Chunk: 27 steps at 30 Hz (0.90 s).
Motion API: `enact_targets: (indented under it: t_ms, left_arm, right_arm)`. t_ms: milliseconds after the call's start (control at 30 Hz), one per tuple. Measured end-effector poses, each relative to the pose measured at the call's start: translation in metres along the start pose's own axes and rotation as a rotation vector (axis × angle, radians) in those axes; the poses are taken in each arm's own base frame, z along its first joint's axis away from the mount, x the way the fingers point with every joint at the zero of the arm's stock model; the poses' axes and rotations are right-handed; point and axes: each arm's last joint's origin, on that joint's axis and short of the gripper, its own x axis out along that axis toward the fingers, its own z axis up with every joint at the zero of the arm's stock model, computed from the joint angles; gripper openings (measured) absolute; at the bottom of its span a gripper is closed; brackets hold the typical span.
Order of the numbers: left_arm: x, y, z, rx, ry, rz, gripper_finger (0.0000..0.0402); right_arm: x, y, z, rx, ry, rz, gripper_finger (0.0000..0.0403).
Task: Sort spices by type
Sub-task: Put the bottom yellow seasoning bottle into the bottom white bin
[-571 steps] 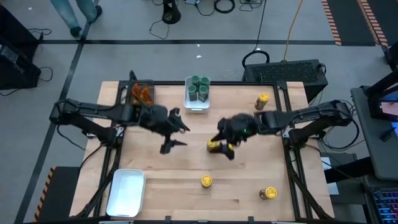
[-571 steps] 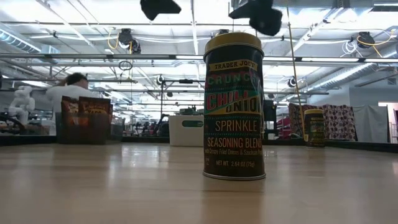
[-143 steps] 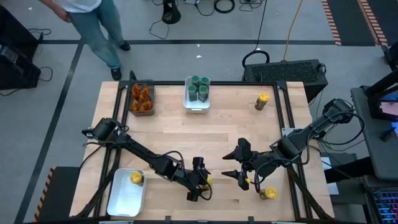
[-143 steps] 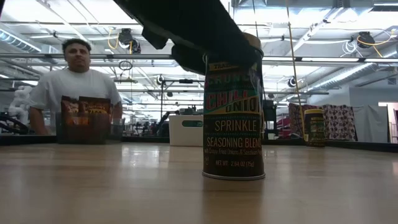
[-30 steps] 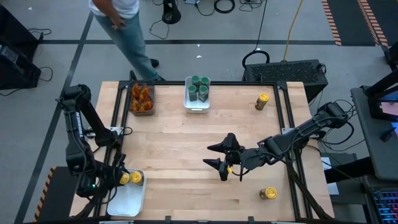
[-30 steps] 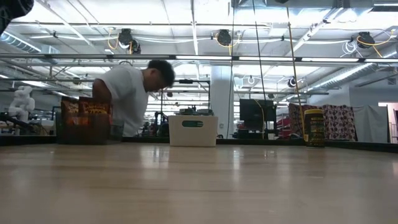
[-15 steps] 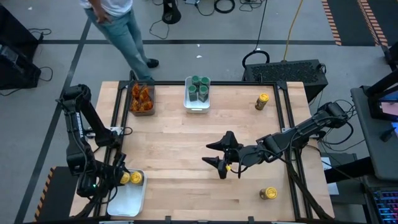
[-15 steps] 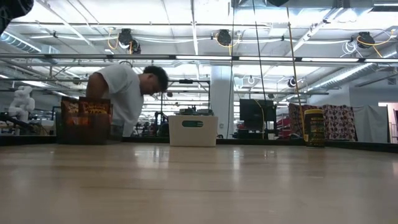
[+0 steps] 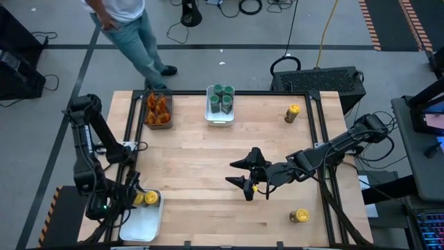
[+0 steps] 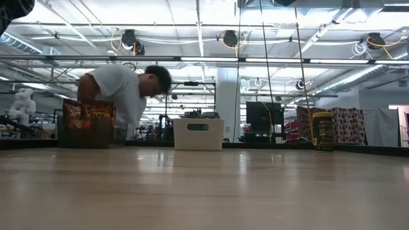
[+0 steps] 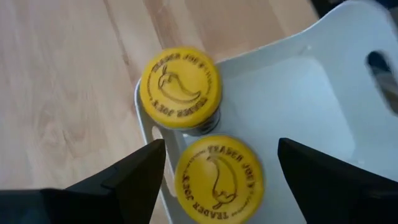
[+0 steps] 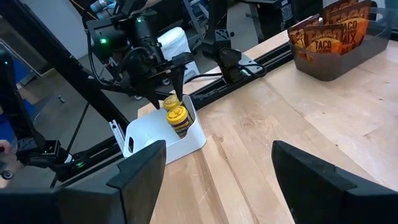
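Two yellow-lidded spice jars (image 11: 180, 87) (image 11: 217, 177) stand upright on their bases at the far end of the white tray (image 9: 141, 221) at the table's near left. My left gripper (image 11: 221, 146) hovers open above them, pointing steeply down, one finger on either side of the nearer jar's lid and apart from it. My right gripper (image 9: 236, 173) hangs open over the middle of the table, holding nothing. Two more yellow-lidded jars stand on the wood, one at the far right (image 9: 293, 112) and one at the near right (image 9: 300, 216).
A white tray (image 9: 220, 117) with several green-lidded jars stands at the far edge. Left of it is a dark bin (image 9: 158, 111) of orange-brown packets. A person (image 9: 125, 21) stands just beyond the far left edge. Bare wood lies between the arms.
Both arms have moved, and two jars from mid-table now stand in the near-left tray. The person beyond the far edge has shifted to the right and nearer the table.
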Motion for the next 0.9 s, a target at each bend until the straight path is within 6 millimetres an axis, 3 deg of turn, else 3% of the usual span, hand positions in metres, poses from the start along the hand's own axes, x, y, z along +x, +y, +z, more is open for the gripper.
enact_targets:
  t_ms: [233,433,633,900]
  left_arm:
    - [-0.018,-0.004,0.013,-0.019,-0.032,-0.037,0.0315]
    - [-0.043,-0.003,0.042,-0.029,-0.145,-0.054,0.0315]
    - [-0.061,0.02,0.085,-0.137,-0.348,0.067,0.0315]
    - [-0.049,0.062,0.135,-0.178,-0.564,0.176,0.0315]
  right_arm:
    - [0.0,0.0,0.0,-0.017,0.0,-0.001,0.0274]
    - [-0.001,-0.003,0.006,-0.071,0.008,0.025,0.0274]
    - [-0.001,-0.004,0.009,-0.089,0.041,0.077,0.0274]
    - [-0.021,0.004,0.033,-0.139,0.32,0.048,0.0274]
